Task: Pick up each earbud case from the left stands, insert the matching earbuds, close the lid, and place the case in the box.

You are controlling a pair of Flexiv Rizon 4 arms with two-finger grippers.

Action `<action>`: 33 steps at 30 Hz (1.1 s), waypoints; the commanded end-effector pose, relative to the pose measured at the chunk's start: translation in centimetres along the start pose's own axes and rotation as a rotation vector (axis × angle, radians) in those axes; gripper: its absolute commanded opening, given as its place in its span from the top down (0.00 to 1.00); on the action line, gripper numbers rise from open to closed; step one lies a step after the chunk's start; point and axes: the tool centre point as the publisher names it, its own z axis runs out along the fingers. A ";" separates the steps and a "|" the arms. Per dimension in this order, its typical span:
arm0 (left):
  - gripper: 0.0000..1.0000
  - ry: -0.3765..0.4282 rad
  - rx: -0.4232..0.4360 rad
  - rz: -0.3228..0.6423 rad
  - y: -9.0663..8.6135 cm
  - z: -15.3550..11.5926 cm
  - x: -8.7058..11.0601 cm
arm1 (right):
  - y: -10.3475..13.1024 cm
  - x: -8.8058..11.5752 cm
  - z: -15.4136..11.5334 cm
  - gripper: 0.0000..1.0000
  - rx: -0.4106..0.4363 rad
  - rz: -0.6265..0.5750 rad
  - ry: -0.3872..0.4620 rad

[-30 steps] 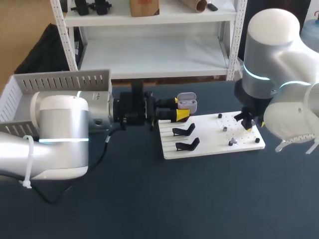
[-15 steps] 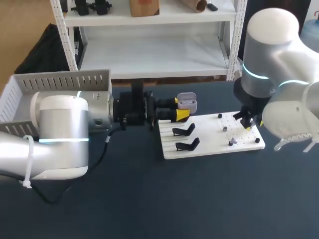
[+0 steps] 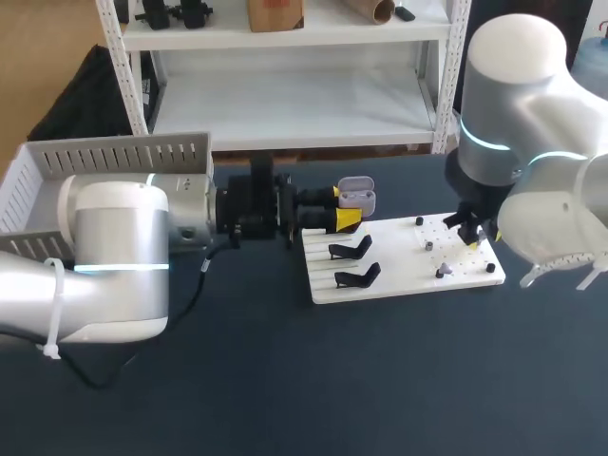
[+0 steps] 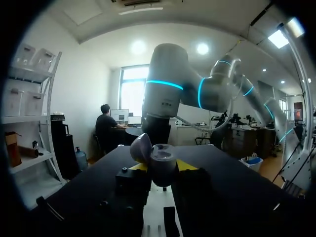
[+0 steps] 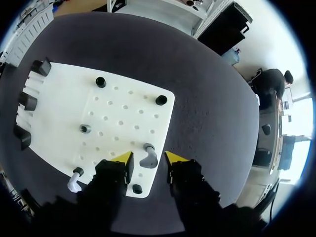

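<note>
1. State: the left gripper [image 3: 339, 208] is clamped on the open case [image 3: 357, 198], with the lid up, just off the far left corner of the board [image 3: 399, 282]. The right gripper [image 5: 148, 159] hangs over the right part of the board. Its fingers are apart, and an earbud [image 5: 149, 153] stands between the tips, touched by neither.
2. Off-centre closure: if one finger meets the earbud first, it can tip the earbud off its seat.
3. Slip: the earbud is small and rounded. A shallow pinch may let it twist, and it will then not seat in the case.
4. Collision: a black peg [image 5: 137, 188] sits close under one finger and may catch it on descent.
5. Insertion load: pressing into the case may shift it in the left gripper or knock the lid shut.
6. A second earbud [image 5: 74, 181] lies at the near edge of the board, and a jolt to the board may drop it.
</note>
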 end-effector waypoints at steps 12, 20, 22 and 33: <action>1.00 -0.004 -0.005 0.002 -0.1 0.0 0.1 | -0.2 0.4 0.1 1.00 0.008 0.013 0.001; 1.00 -0.004 -0.005 0.002 -0.1 0.0 0.1 | 0.1 0.8 -3.4 1.00 0.022 0.039 -0.001; 1.00 -0.004 -0.005 0.002 -0.1 0.0 0.1 | 0.4 1.1 -4.8 1.00 0.020 0.054 -0.010; 1.00 -0.004 -0.005 0.002 -0.1 0.0 0.1 | 4.2 2.3 -11.8 1.00 0.082 0.067 -0.008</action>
